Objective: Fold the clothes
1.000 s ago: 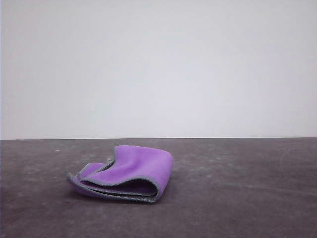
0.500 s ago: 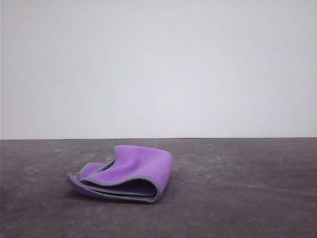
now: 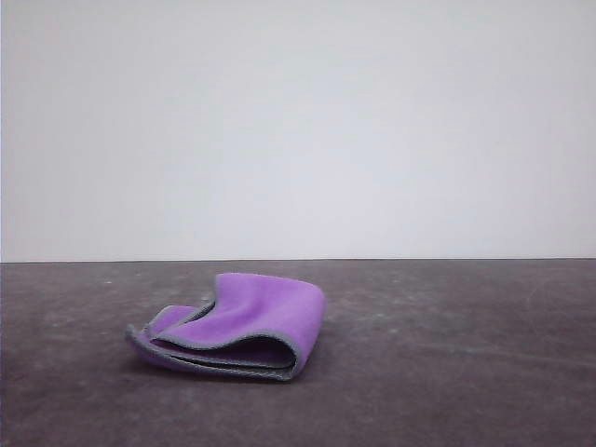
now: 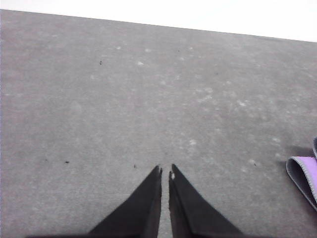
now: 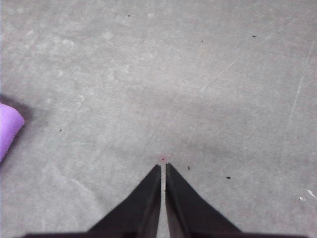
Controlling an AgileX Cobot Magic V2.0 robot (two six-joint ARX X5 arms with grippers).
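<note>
Dark grey tabletop (image 3: 447, 372) spans the lower front view, surface mottled with pale scuffs and small dark specks. Plain white wall (image 3: 298, 130) stands behind, toward twelve o'clock.

Place: a plain test or lab-like setup, not a furnished room.
Backdrop: a blank white wall (image 3: 298, 130) spans the whole width behind the desk, with nothing hung on it.
Surface: a dark grey desk (image 3: 447, 372), matte, scuffed with pale scratches and specks.
Contents: one cloth (image 3: 233, 326) lying on the desk.
</note>
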